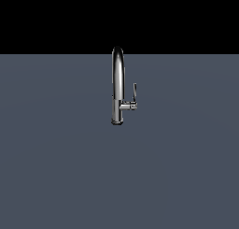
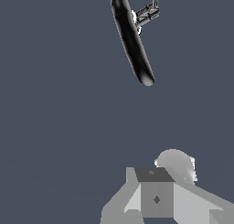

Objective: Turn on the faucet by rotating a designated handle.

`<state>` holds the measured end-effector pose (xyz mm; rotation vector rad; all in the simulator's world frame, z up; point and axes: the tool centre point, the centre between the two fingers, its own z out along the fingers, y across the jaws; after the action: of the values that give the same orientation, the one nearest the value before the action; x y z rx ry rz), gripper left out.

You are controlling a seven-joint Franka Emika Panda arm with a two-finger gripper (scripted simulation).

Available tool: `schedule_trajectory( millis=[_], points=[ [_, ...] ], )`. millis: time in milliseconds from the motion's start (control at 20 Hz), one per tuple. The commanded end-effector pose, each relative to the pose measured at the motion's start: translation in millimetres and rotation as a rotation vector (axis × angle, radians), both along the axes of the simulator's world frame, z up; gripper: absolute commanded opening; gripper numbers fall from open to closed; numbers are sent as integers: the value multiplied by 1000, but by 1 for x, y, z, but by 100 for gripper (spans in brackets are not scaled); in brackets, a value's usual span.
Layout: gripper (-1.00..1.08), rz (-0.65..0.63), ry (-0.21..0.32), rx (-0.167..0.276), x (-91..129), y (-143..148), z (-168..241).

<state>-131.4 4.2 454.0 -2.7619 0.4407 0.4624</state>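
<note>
— Progress so far?
— None. Faucet stands mid-worktop; handle at its three o'clock, untouched. My jaws are far away; open or closed, I cannot tell.

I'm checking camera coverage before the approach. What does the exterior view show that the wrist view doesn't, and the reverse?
Only the exterior view shows the faucet upright from cylindrical base to arch, with its handle standing up from the side stub on that view's right; no arm appears.

Only the wrist view shows grey robot parts, apart from the faucet; the gripper's state cannot be told.

Both show the faucet, handle and grey surface.
</note>
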Motion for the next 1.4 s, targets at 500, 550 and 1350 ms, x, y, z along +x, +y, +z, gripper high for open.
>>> schedule_trajectory(
  millis=[500,550,1350],
  points=[
    [-100,-170,177,171,71,-14,-35],
    [-100,-183,192,185,76,-15,-39],
    [-100,-418,440,428,155,-40,-111]
  ],
)
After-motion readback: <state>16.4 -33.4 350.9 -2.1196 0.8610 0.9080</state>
